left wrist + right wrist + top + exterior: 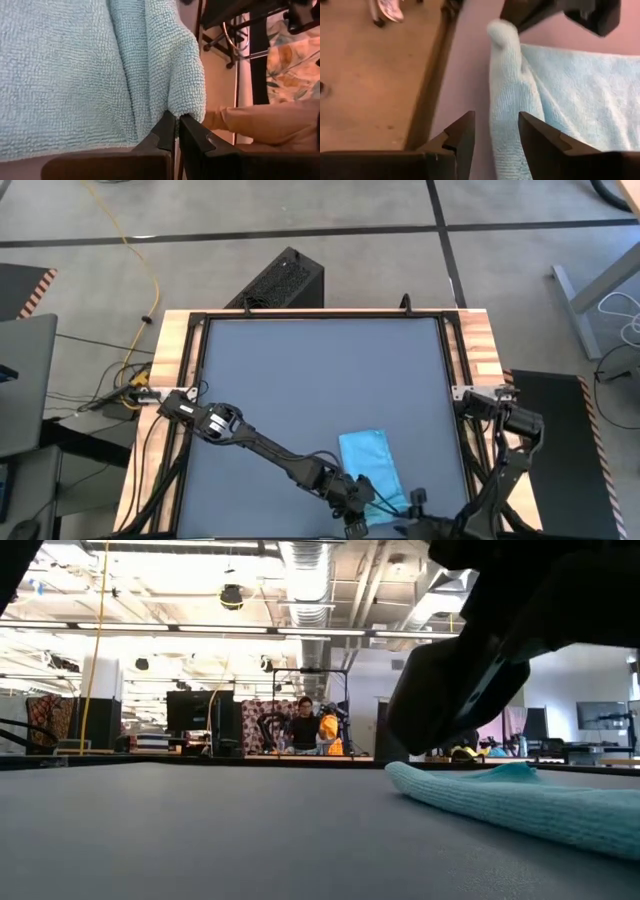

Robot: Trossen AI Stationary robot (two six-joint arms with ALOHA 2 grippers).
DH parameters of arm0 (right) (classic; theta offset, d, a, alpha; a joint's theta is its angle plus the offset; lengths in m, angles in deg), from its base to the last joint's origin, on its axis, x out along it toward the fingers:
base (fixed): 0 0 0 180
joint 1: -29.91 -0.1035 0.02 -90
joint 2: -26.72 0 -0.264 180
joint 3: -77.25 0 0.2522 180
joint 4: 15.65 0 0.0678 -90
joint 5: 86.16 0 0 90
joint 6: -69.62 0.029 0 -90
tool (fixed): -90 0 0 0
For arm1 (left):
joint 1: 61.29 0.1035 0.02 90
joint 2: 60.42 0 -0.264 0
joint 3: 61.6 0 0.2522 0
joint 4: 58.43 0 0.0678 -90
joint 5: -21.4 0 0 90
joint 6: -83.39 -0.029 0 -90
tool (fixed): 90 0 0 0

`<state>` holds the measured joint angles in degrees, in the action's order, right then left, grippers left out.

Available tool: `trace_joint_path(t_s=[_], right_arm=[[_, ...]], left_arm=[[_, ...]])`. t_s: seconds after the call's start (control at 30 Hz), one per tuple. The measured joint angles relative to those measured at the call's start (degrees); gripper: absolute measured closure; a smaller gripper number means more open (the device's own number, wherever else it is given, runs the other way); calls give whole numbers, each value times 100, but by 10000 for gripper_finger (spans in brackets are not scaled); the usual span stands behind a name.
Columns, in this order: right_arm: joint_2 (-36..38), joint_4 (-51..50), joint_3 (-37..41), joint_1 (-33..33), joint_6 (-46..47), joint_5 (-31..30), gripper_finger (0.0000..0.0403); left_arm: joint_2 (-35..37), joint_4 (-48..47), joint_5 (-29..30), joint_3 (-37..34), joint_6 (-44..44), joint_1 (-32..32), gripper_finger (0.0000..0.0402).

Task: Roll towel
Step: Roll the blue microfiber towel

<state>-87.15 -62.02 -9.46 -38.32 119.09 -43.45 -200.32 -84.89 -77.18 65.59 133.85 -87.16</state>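
Tabletop [300, 380] edge is close: your left gripper [176, 131] pinches only the towel [368, 465] fold's tip. Right gripper [496, 131] is spread astride the fold; pull unevenly and it slips or unrolls.

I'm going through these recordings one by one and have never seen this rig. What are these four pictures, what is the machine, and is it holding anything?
It is a robot with two dark arms at a table, each ending in a two-finger gripper. One picture looks straight down from above, one looks level across the tabletop into the room, and two come from cameras on the arms' wrists.

On the table lies a small blue towel, near the front edge. The left gripper is shut on a corner of the towel's front edge, lifting it into a fold. The right gripper is open, its fingers either side of the same edge but not pinching it yet. A person is far off in the room behind.
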Motion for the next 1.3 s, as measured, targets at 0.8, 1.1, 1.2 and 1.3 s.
trace_joint_path(t_s=[0.8, 1.1, 1.2, 1.3], right_arm=[[-458, -387, 7, 25, 451, 71, 249], [-458, -497, 7, -65, 460, 199, 249], [-458, -663, 7, -63, 466, 207, 249], [-458, -844, 7, -24, 500, 208, 249]], left_arm=[[0, -230, 224, 0, 298, -92, 401], [2, -308, 249, 0, 174, -94, 401], [6, -309, 260, -19, 170, -94, 401], [9, -282, 258, -107, 235, -93, 401]])
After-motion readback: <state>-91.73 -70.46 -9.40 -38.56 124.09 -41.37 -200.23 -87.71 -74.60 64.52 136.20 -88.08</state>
